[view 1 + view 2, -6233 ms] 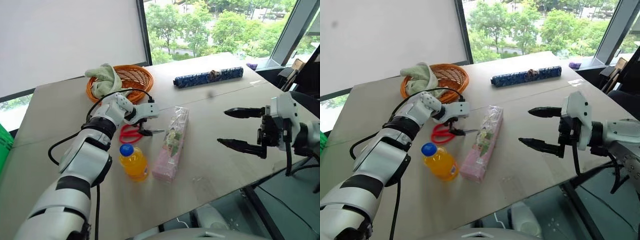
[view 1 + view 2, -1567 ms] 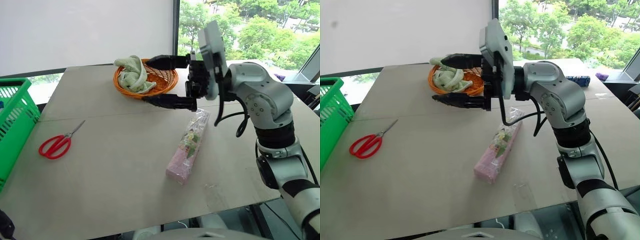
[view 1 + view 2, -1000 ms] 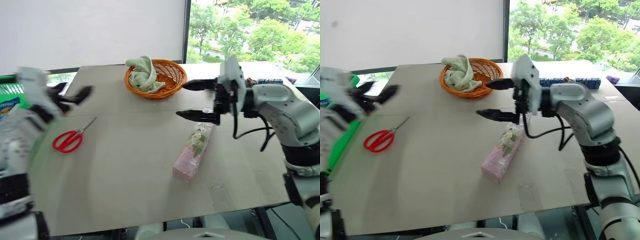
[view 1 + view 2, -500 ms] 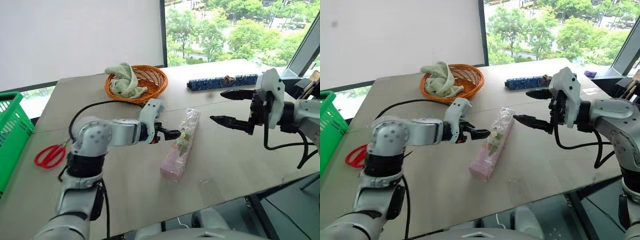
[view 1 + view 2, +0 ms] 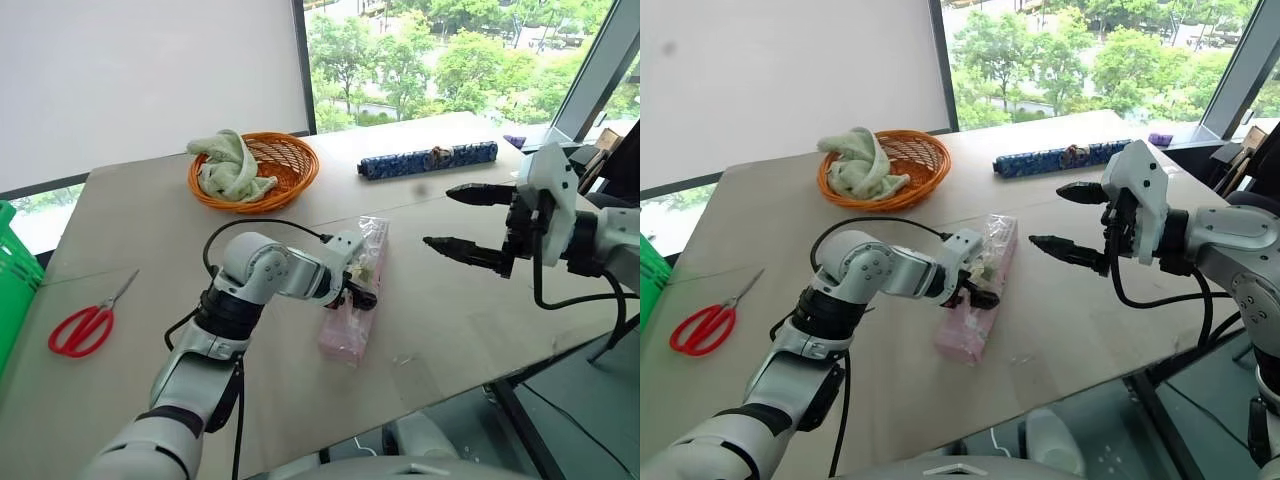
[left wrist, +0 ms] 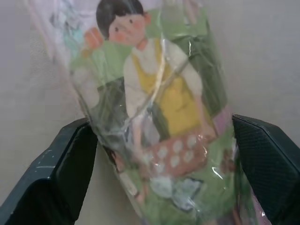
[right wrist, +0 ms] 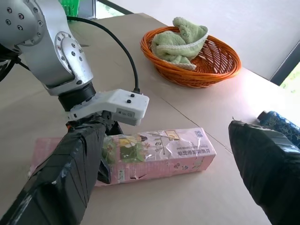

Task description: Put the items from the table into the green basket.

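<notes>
Black fingers of the left gripper (image 5: 358, 290) straddle the long pink clear-wrapped flowery packet (image 5: 352, 300), spread wide, not clamped. Right gripper (image 5: 462, 220) hangs open at three o'clock. Red-handled scissors (image 5: 82, 325) lie at nine, round orange wicker basket (image 5: 253, 170) at eleven.

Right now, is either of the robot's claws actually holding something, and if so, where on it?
Nothing is held yet. The left gripper is open, its fingers either side of the pink packet around its middle. The right gripper is open in the air.

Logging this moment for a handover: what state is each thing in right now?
left gripper: open, fingers either side of the pink packet
pink packet: flat on the table, not lifted
right gripper: open, empty, above the table
red scissors: shut, lying on the table
orange wicker basket: upright, holds a green cloth
green basket: at the table's edge
</notes>
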`<act>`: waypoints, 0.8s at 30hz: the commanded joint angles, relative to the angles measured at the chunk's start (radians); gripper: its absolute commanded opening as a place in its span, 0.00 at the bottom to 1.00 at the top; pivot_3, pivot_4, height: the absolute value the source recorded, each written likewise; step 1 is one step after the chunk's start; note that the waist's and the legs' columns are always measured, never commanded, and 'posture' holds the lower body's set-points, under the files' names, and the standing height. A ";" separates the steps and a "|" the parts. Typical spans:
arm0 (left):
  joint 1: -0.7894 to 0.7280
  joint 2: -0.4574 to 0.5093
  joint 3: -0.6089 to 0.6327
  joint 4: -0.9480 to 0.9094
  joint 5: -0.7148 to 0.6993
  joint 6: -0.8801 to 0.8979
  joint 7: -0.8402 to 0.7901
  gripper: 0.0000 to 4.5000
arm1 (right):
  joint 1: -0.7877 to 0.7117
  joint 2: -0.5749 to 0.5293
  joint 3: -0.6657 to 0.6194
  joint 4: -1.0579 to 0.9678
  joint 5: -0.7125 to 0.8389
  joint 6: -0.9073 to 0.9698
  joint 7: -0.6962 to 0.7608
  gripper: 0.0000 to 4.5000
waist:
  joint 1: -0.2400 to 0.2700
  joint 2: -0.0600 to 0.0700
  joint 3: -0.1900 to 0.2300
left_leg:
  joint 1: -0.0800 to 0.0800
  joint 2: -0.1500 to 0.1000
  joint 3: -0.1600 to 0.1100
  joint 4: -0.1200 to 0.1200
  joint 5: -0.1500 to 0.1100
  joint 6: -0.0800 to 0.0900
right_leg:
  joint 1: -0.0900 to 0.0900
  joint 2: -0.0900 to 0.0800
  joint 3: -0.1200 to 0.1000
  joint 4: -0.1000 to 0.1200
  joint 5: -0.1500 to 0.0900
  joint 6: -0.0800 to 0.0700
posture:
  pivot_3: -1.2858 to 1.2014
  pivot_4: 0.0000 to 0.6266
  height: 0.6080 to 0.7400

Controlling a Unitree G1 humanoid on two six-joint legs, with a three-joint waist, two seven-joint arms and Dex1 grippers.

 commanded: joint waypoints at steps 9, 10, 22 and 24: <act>0.140 0.083 0.112 -0.135 0.081 -0.157 -0.225 0.34 | -0.012 -0.017 -0.022 -0.013 0.015 -0.027 -0.006 1.00 | -0.004 0.000 0.000 | -0.002 -0.004 0.000 0.002 -0.001 0.003 | 0.000 0.000 0.005 -0.002 0.002 0.003 | 0.42 0.02 1.00; 0.162 0.093 0.163 -0.164 0.060 -0.155 -0.241 0.34 | -0.016 -0.013 -0.015 -0.010 0.012 -0.032 -0.005 1.00 | -0.004 0.000 0.001 | -0.003 -0.003 -0.001 0.001 -0.002 0.004 | -0.001 0.000 0.005 -0.002 0.001 0.005 | 0.43 0.01 1.00; 0.326 0.310 1.092 -0.365 -0.138 -0.115 -0.164 0.34 | -0.205 0.178 0.205 0.150 -0.051 -0.171 0.104 1.00 | 0.042 -0.003 0.005 | -0.009 0.003 -0.002 -0.002 -0.003 0.006 | -0.013 0.008 0.005 0.002 0.000 0.008 | 0.55 0.00 1.00; 0.307 0.414 1.166 -0.296 -0.054 -0.160 -0.126 0.34 | -0.261 0.228 0.235 0.200 -0.056 -0.211 0.150 1.00 | 0.069 -0.007 0.007 | -0.008 0.002 -0.001 -0.002 -0.003 0.005 | -0.012 0.008 0.005 0.002 0.001 0.008 | 0.57 0.00 1.00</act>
